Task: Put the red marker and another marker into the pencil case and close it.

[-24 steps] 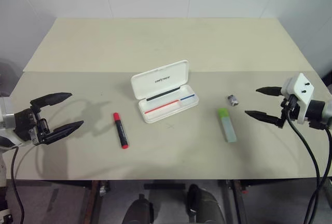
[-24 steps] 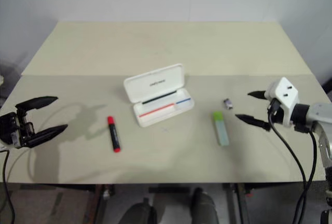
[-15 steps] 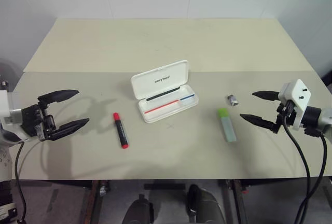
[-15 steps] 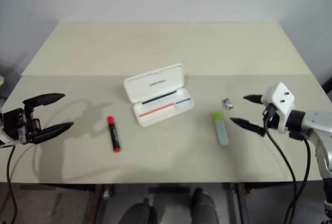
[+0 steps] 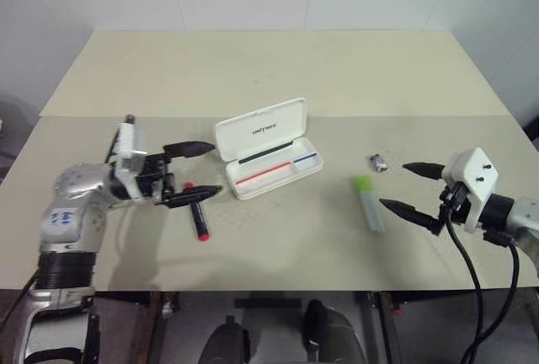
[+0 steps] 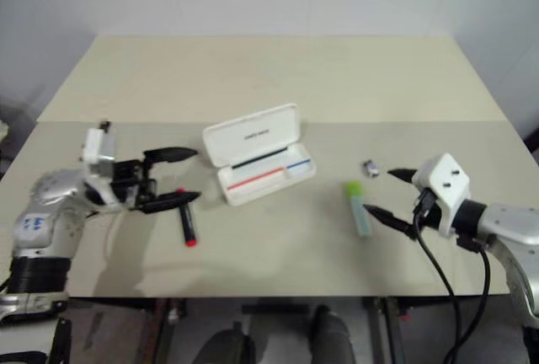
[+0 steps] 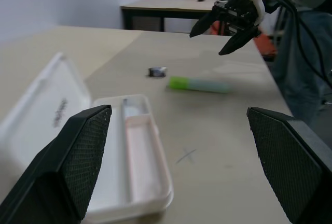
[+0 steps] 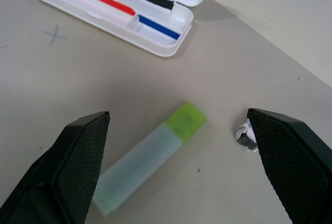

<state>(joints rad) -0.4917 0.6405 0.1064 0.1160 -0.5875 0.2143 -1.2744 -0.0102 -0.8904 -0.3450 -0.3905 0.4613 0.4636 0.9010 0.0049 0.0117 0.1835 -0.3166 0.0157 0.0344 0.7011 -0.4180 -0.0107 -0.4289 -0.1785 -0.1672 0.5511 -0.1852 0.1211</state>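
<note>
The left hand [image 5: 194, 172] has swung in from the bench's left edge toward the middle and now hangs just above the red marker [image 5: 196, 213], its two black fingers spread wide, one over the marker's capped end and the other nearer the pencil case [image 5: 266, 148]; it grips nothing. The marker lies flat on the bench [image 5: 269, 77] where it lay before, just left of the case and apart from it.

The right hand [image 5: 409, 187] has edged leftward from the bench's right side and sits lower in the picture than it did; its fingers are also spread, empty, with the lower fingertip now close beside the green highlighter [image 5: 368, 203]. From the right wrist, the highlighter [image 8: 148, 159] lies between the two open fingers, green cap pointing up and to the right.

The pencil case stands open in the bench's middle, lid tilted back, its red and blue stripes showing in the tray, unmoved. The highlighter lies flat to its right, well apart. A small grey metal piece [image 5: 377, 161] sits just beyond the highlighter's cap, unchanged
</note>
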